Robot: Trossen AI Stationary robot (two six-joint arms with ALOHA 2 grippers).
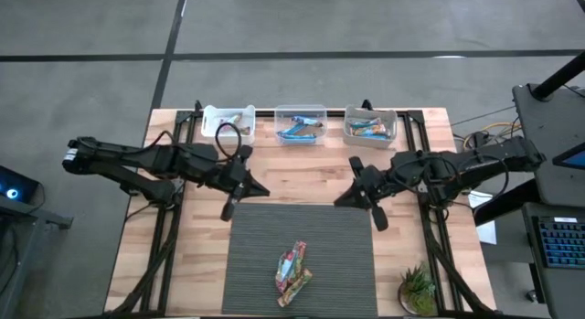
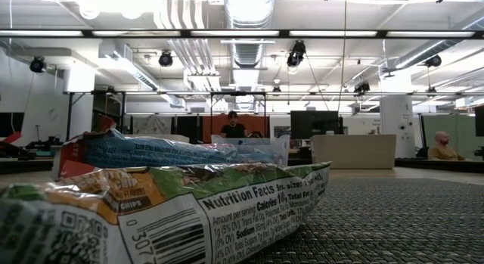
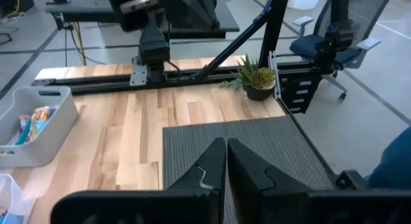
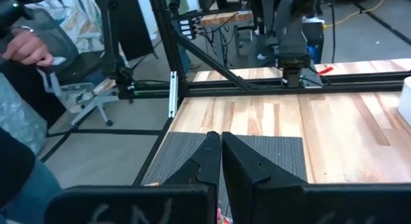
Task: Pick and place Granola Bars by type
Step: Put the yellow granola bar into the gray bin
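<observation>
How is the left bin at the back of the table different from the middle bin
The left bin is white and opaque with few bars visible in it; the middle bin is clear, with several blue bars showing. The left bin lies right behind the left arm's wrist, while the middle bin sits between the two arms. Both are small rectangular bins in one row along the table's far edge.

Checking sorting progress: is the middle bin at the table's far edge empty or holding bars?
Holding bars. The high view shows blue-wrapped granola bars lying inside the middle bin.
</observation>
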